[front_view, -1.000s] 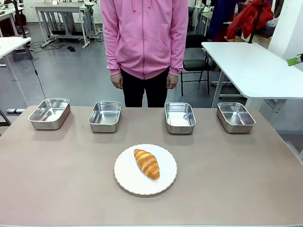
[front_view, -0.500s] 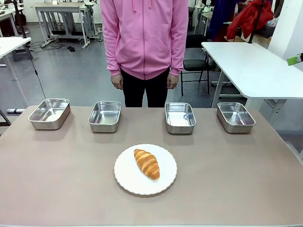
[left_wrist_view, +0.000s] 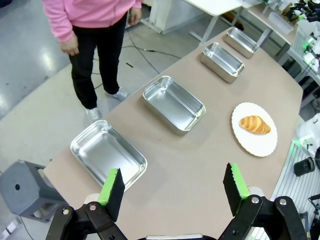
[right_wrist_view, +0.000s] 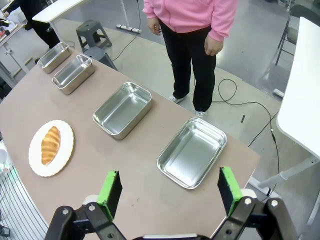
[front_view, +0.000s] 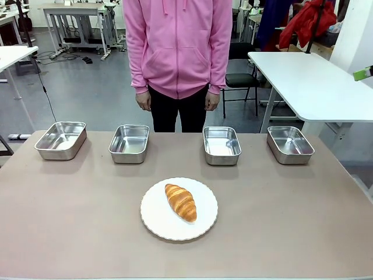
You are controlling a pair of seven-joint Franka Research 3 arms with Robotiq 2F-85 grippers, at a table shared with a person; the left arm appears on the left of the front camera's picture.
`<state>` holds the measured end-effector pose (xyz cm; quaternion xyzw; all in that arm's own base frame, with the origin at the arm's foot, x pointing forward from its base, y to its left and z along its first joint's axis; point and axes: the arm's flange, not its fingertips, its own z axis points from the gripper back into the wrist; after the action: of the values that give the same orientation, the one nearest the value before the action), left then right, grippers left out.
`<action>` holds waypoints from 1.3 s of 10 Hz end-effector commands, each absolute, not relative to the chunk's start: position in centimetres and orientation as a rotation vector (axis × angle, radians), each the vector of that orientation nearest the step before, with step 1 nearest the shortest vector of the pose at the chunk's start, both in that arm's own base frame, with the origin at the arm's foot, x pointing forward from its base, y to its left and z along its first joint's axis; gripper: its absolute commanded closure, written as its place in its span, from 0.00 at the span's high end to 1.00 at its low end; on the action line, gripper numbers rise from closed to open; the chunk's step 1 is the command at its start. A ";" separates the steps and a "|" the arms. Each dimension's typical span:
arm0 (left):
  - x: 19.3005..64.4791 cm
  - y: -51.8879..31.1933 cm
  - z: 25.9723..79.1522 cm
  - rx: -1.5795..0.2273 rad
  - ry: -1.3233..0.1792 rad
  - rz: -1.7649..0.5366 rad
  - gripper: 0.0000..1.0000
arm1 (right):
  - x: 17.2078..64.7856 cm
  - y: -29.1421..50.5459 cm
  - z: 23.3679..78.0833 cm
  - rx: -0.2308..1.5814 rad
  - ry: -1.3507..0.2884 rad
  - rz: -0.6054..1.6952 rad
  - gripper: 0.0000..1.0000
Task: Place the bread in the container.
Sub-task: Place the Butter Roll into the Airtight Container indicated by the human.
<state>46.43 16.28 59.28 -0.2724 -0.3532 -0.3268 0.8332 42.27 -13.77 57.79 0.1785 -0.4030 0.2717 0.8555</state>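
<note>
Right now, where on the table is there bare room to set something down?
Wide bare table lies left and right of the white plate, and in the strip between it and the steel trays. The far edge is crowded by those four trays.

The bread point(front_view: 180, 202) has a glossy, golden-brown crust, ridged in layers. The plate point(front_view: 156, 226) under it is white and smooth with a faint sheen. In the far row the leftmost container point(front_view: 60, 140), second container point(front_view: 129, 143), third container point(front_view: 221, 144) and rightmost container point(front_view: 289, 144) are all bare polished metal, mirror-bright inside. The table point(front_view: 303, 221) top is a matt, even grey-brown. The person's hoodie point(front_view: 178, 46) is soft pink cloth. The left gripper point(left_wrist_view: 172, 172) has matt black fingers point(left_wrist_view: 118, 196) with bright green pads point(left_wrist_view: 109, 186).
</note>
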 end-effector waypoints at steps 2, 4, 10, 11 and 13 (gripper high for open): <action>46.4 16.2 59.3 -0.584 -0.754 -0.692 1.00 | 42.5 -14.0 57.7 0.384 -0.868 0.589 1.00; 46.4 16.2 59.3 -0.584 -0.754 -0.692 1.00 | 42.5 -14.0 57.7 0.384 -0.868 0.589 1.00; 46.4 16.2 59.3 -0.584 -0.754 -0.692 1.00 | 42.5 -14.0 57.7 0.384 -0.868 0.589 1.00; 46.4 16.2 59.3 -0.584 -0.754 -0.692 1.00 | 42.5 -14.0 57.7 0.384 -0.868 0.589 1.00; 46.4 16.2 59.3 -0.584 -0.754 -0.692 1.00 | 42.5 -14.0 57.7 0.384 -0.868 0.589 1.00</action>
<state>46.43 16.29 59.28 -0.2724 -0.3532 -0.3267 0.8332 42.29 -13.80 57.74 0.1786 -0.4025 0.2712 0.8559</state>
